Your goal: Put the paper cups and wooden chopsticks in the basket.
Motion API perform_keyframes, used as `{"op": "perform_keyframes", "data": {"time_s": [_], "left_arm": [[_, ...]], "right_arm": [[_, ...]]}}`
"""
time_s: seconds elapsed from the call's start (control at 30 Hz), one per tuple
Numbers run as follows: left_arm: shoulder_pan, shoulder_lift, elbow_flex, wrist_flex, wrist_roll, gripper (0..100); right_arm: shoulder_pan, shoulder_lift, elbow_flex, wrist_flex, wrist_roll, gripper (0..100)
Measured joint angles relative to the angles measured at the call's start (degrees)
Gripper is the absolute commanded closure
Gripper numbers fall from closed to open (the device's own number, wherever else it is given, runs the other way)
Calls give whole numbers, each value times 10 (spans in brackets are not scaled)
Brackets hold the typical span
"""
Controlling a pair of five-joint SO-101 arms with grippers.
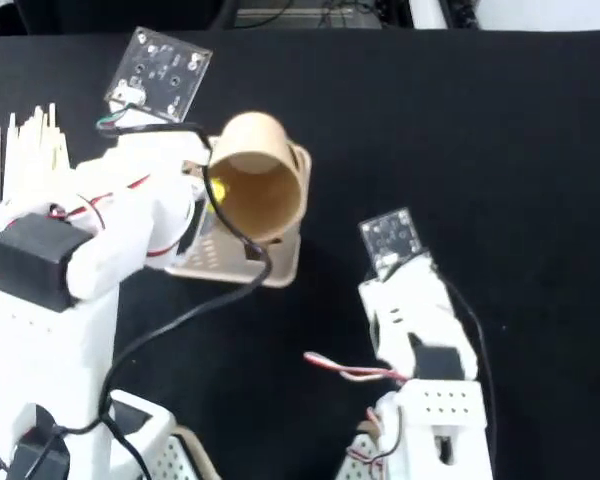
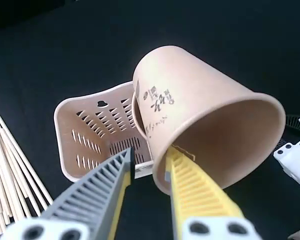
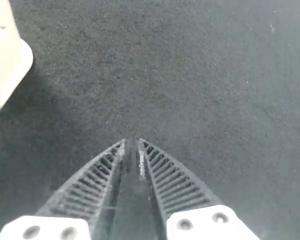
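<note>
A tan paper cup [image 1: 255, 185] [image 2: 200, 110] lies tilted over the pale slotted basket [image 1: 230, 265] [image 2: 90, 135], its mouth turned up and outward. A second cup rim seems to sit in the basket behind it. My left gripper [image 2: 147, 160] [image 1: 212, 195] is open at the cup's rim. The yellow finger [image 2: 190, 190] lies against the cup wall, and the grey finger [image 2: 110, 185] stands apart from it. Wooden chopsticks [image 1: 30, 150] [image 2: 10, 165] lie in a bundle beside the basket. My right gripper [image 3: 132, 150] hangs shut over bare black cloth.
The table is covered in black cloth [image 1: 480, 130]. The right arm [image 1: 420, 330] stands to the right of the basket, and a corner of the basket [image 3: 5, 60] edges into the right wrist view. Open cloth stretches to the far right.
</note>
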Motion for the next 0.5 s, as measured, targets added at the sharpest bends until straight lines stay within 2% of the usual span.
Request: {"op": "perform_keyframes", "data": {"time_s": [0.2,0.5], "left_arm": [[0,0,0,-5,1,877],[0,3,-38,-73,85,877]], "right_arm": [[0,0,0,0,0,956],[0,0,0,0,0,956]]}}
